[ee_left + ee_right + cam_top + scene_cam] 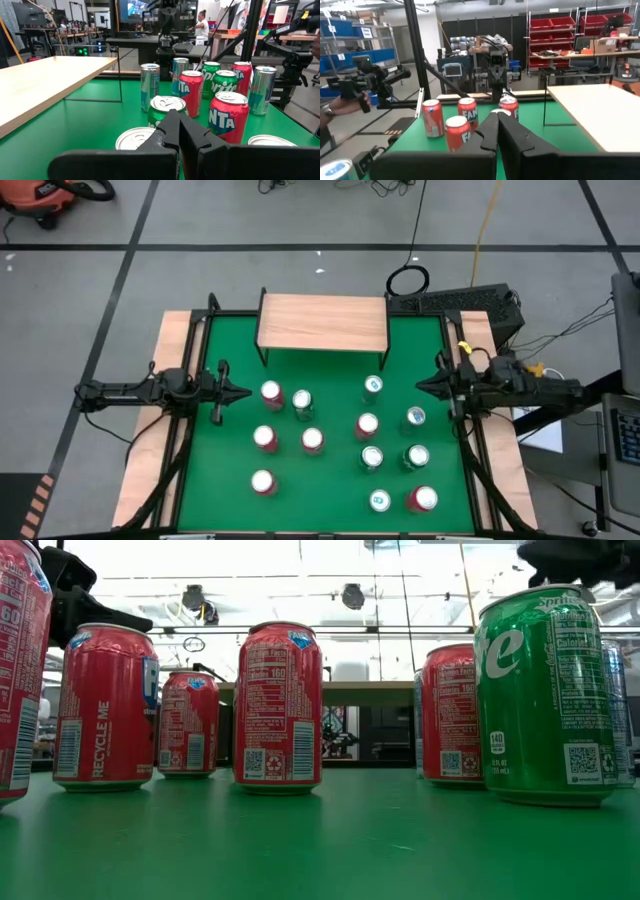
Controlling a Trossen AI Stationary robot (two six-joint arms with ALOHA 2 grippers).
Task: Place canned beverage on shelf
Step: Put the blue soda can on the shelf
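While the left arm waits and the right arm moves at the side edges of the green counter (330,510), every can stands upright on it, none lifted and none on the shelf (323,320), which sits bare-topped at the far edge, midway between the arms. The left tool (243,393) points inward with its fingers pressed together on nothing, and so does the right tool (423,386) on the opposite side. What the coming pick turns on is which can lies closest ahead of which tool. A red can (271,392) stands just beside the left tool's tip, almost in line with it, with a green can (302,401) right behind it. On the other side a silver-blue can (373,386) is nearest the right tool, yet a clear gap separates them, and a blue-topped can (416,417) stands a little nearer the front edge than that tool. To my eye the left arm is better placed: its red can is close and the shelf is only a short way farther back and inward. Since the cans stand with their long axes vertical, a level grip around the side looks right, but the fingers would have to spread first, and the green neighbour leaves little room behind.
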